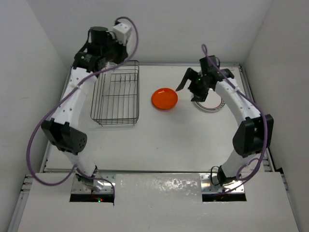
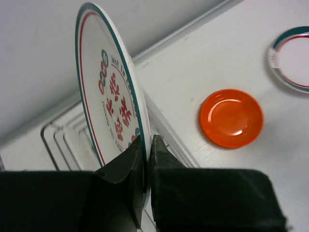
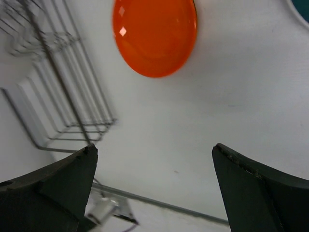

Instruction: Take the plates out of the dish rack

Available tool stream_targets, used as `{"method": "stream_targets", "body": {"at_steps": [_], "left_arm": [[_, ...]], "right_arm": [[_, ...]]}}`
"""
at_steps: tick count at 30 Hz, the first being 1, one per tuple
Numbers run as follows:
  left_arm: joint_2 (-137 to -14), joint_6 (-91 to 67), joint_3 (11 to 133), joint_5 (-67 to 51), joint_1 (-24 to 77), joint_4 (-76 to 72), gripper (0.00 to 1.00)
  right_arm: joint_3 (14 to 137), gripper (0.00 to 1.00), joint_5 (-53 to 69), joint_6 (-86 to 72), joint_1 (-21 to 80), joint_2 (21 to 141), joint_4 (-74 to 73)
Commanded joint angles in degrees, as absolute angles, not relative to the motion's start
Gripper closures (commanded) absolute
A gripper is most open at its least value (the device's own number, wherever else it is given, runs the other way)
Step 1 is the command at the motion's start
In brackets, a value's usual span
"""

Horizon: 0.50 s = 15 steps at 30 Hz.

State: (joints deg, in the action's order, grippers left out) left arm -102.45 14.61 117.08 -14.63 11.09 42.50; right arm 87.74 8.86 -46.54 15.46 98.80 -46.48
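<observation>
My left gripper (image 2: 147, 140) is shut on the lower rim of a white plate (image 2: 108, 96) with a teal-and-red rim ring and red lettering. It holds the plate upright above the far end of the dark wire dish rack (image 1: 116, 94), which also shows in the left wrist view (image 2: 63, 140). In the top view the left gripper (image 1: 117, 48) is over the rack's back edge. A white plate shows in the rack. An orange plate (image 1: 164, 98) lies flat on the table right of the rack. My right gripper (image 1: 188, 89) is open and empty, just right of the orange plate (image 3: 154, 36).
A second white plate with a teal rim (image 1: 210, 105) lies on the table partly under the right arm; it also shows in the left wrist view (image 2: 294, 58). The rack's wires (image 3: 58, 87) are at the left of the right wrist view. White walls enclose the table.
</observation>
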Motion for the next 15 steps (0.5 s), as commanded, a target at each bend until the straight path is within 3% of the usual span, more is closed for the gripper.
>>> {"method": "stream_targets", "body": {"at_steps": [1, 5, 9, 15], "left_arm": [[-96.07, 24.24, 110.69, -10.05, 22.3, 34.37, 1.0], [-92.3, 33.37, 99.34, 8.99, 36.34, 26.83, 1.0], [-90.09, 40.33, 89.32, 16.95, 44.97, 20.4, 1.0], [-90.35, 45.0, 88.59, 21.35, 53.16, 17.76, 1.0]], "right_arm": [[91.57, 0.01, 17.73, -56.15, 9.6, 94.57, -41.05], [105.67, 0.01, 22.31, -59.5, 4.32, 99.13, -44.71], [115.39, 0.01, 23.64, -58.71, 2.72, 103.44, -50.53], [99.96, 0.04, 25.57, -56.78, 3.69, 97.13, -46.16]]}}
